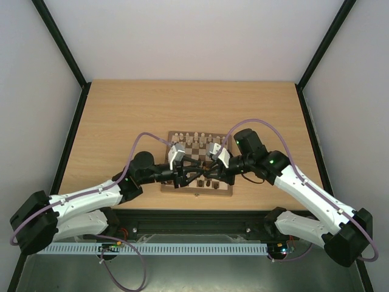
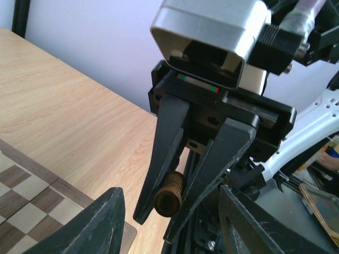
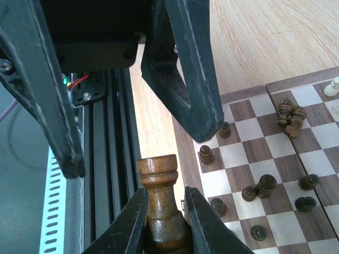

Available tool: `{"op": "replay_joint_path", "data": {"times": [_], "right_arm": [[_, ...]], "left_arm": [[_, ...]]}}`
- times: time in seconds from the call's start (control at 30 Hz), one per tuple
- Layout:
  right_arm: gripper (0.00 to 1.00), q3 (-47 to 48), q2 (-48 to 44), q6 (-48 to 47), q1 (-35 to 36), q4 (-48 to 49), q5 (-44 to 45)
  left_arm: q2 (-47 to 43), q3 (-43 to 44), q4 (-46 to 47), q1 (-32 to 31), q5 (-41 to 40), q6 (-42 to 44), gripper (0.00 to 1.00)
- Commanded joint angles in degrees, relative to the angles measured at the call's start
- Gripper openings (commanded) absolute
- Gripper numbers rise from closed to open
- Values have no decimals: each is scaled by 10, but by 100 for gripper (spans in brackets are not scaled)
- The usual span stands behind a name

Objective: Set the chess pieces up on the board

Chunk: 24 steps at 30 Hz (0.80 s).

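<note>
Gripping dark rook: right jaws | left jaws: open | board: dark pieces scattered

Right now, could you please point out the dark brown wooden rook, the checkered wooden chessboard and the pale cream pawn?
Dark brown wooden rook (image 3: pixel 157 170), right wrist view, its head.
Checkered wooden chessboard (image 3: pixel 249 129), right wrist view, a bare square.
Pale cream pawn (image 3: pixel 332 86), right wrist view, its body.

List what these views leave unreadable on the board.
- Top view: board middle hidden under left claw and right claw; pale pieces too small to name.
- Left wrist view: board cut off at bottom-left edge.
- Right wrist view: base of dark piece hidden between right claw's fingers.
</note>
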Motion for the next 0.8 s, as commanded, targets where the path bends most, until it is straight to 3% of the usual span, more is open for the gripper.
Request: {"op": "replay_joint_path", "data": {"times": [0.0,0.53,0.6,0.7,0.77], "right_arm": [[12,-12,-7,8,-4,5,-31],[14,-31,-18,0,-4,5,-29],[14,-30,-19,1,-4,7,-27],[14,-29,-19,3,-5,7,-27],[14,-29,-19,4,-5,8,-27]], "left_arm": [[17,13,31,-4,32,4,47],[62,34,59,-3,74,-15,23],[67,36,59,-3,78,-18,23],[69,36,55,-4,74,-20,32],[68,36,52,-3,73,-20,32]]}}
